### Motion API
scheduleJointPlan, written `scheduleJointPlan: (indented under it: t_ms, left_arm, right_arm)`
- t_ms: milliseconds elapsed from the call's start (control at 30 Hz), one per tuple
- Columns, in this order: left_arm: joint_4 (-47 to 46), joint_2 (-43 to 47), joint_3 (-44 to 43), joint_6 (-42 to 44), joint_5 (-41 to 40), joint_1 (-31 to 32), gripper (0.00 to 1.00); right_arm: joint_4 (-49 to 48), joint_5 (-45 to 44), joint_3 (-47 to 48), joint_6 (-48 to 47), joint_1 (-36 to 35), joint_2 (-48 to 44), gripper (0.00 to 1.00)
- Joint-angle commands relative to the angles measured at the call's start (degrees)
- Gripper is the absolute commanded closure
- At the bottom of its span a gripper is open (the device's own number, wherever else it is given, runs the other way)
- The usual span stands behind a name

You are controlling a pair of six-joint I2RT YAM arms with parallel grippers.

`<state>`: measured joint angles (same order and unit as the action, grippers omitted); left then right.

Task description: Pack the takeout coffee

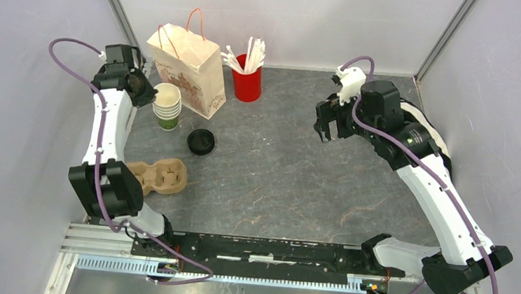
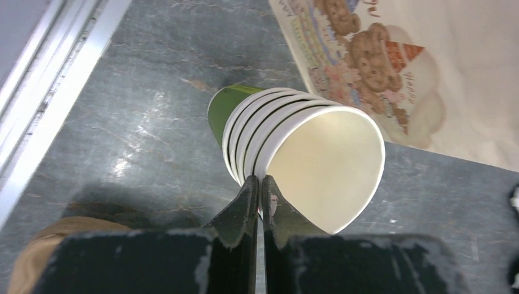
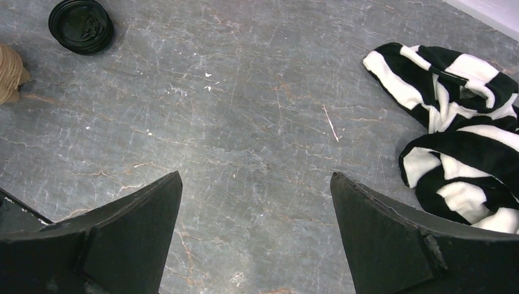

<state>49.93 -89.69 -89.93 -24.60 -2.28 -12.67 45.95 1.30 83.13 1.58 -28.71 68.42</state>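
Left pincer (image 2: 258,187) was clamped on the rim of the stacked lidless green paper cups (image 2: 294,141) at ten o'clock, right pincer (image 3: 256,177) gaped empty; brown moulded-pulp carrier (image 1: 162,176) sat unfilled, nothing packed.

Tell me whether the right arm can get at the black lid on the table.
Probably yes: the right gripper hangs open, and nothing stands between it and the black lid, which lies alone in the open.

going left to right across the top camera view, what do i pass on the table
stack of lidless cups → black lid → red cup of white sticks → right hand → striped cloth; paper bag and cup carrier left out, they overlap the cups sideways
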Motion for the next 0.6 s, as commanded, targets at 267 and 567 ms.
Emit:
scheduleJointPlan:
  t_ms: [267, 567]
  left_arm:
    - [-14.16, 8.3, 10.93, -9.68, 8.57, -3.83, 0.98]
    - [-12.48, 9.27, 10.85, -14.2, 14.91, -5.55, 0.98]
  right_arm:
    - [-2.13, -0.37, 0.61, -0.51, -1.04, -0.59, 0.02]
    - [-1.69, -0.33, 1.5, -0.68, -1.87, 0.14, 0.02]
